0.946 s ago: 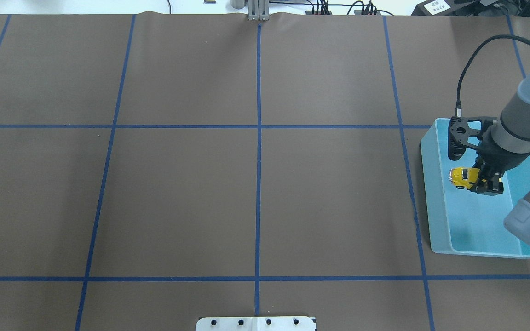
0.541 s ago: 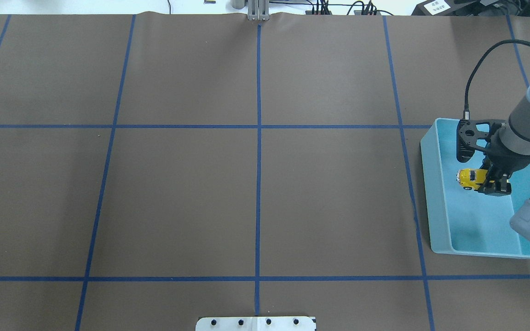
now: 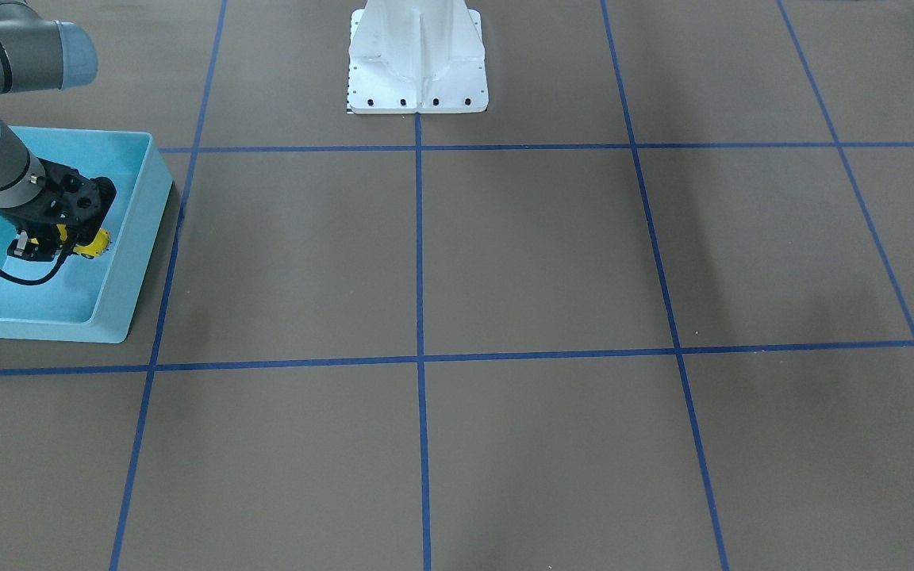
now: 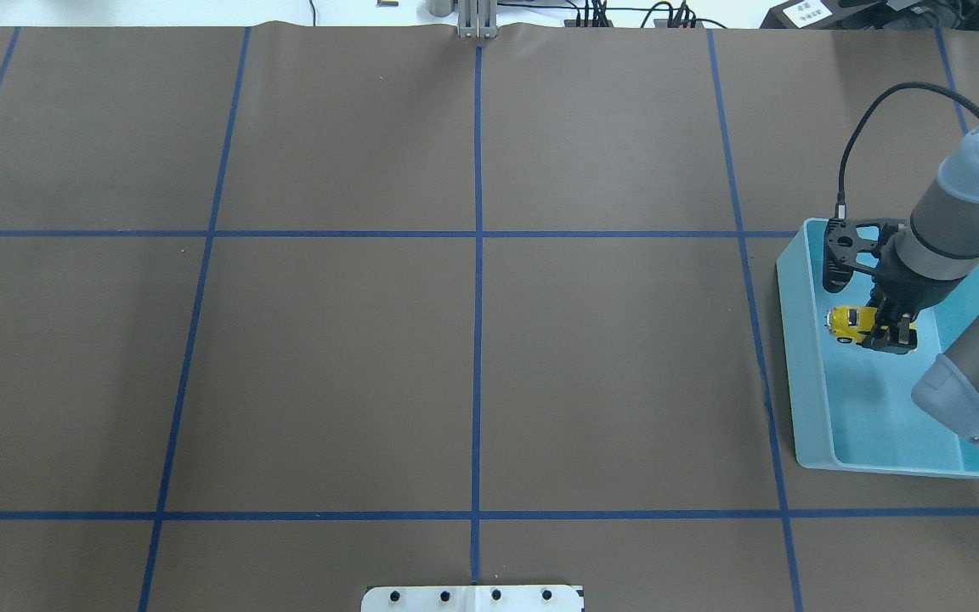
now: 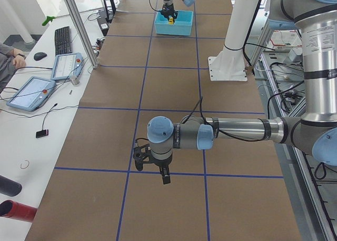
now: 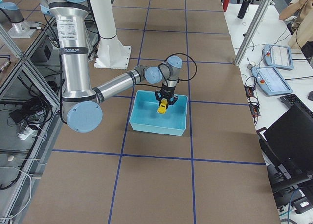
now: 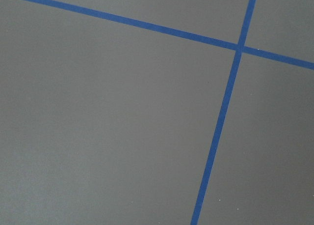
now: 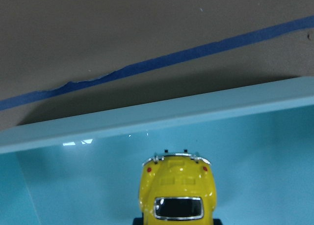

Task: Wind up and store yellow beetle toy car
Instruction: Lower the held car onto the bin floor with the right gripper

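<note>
As if for storing, the yellow beetle toy car (image 4: 848, 321) is held inside the bin (image 4: 802, 365).
It is gripped by the right end effector (image 4: 891, 340).

No text legible: the white label (image 4: 804, 11) beyond the surface's far edge carries print too small to read, and small lettering on the right arm (image 6: 71, 50) and left arm (image 5: 316, 38) cannot be made out.

My right gripper (image 4: 885, 337) points down, clamped on the tiny yellow beetle toy car (image 4: 848, 321); my left gripper (image 5: 165, 176) hangs high.
</note>
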You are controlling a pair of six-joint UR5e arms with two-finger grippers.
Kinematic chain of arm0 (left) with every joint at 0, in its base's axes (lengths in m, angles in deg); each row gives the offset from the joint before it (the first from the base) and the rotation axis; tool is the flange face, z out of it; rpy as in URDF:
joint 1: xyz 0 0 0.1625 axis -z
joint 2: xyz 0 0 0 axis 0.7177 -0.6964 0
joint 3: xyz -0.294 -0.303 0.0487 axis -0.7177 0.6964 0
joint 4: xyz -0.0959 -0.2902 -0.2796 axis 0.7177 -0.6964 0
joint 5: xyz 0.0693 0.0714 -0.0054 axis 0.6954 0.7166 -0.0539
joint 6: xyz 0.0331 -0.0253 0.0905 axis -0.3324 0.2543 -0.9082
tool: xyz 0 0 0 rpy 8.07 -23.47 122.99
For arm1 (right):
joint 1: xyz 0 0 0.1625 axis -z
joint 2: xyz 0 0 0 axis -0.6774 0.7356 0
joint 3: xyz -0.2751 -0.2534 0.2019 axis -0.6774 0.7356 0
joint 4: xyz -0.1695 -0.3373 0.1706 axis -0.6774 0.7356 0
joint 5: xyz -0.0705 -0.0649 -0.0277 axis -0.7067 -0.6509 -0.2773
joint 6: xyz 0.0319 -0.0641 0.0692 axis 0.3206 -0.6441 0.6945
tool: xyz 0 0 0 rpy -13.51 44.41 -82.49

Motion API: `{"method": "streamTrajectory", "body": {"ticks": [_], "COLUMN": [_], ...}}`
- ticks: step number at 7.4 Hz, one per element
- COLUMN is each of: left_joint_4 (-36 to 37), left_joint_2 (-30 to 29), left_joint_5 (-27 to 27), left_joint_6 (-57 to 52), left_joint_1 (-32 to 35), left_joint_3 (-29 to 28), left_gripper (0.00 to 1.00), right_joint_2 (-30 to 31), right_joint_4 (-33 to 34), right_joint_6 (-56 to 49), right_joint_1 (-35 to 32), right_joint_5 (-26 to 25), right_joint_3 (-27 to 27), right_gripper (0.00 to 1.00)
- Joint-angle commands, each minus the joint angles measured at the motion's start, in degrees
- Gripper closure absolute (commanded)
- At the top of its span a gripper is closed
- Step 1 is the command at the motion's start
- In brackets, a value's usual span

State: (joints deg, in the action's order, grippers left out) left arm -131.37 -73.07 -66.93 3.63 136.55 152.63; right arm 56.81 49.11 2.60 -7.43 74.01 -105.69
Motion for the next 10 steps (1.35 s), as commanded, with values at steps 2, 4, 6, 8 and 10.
{"method": "streamTrajectory", "body": {"ticks": [2, 4, 6, 8, 10], "left_joint_4": [-0.1, -0.1, -0.1, -0.1, -0.1], "left_joint_2": [-0.1, -0.1, -0.1, -0.1, -0.2], "left_joint_5": [0.0, 0.1, 0.1, 0.1, 0.0], "left_joint_6": [-0.1, 0.0, -0.1, -0.1, -0.1], "left_joint_1": [-0.1, -0.1, 0.0, 0.0, -0.1], "left_joint_3": [0.0, -0.1, -0.2, -0.1, -0.3], "left_gripper": [0.0, 0.0, 0.0, 0.0, 0.0], "right_joint_2": [-1.6, -1.5, -1.4, -1.2, -1.2], "right_joint_4": [0.0, 0.0, 0.1, 0.1, 0.1], "right_joint_6": [1.8, 1.8, 2.0, 2.1, 2.0], "right_joint_1": [1.5, 1.6, 1.7, 1.7, 1.6], "right_joint_5": [-0.1, -0.1, -0.1, 0.0, 0.3], "right_joint_3": [1.6, 1.6, 1.7, 1.7, 0.9], "right_gripper": [1.0, 1.0, 0.73, 0.0, 0.0]}}
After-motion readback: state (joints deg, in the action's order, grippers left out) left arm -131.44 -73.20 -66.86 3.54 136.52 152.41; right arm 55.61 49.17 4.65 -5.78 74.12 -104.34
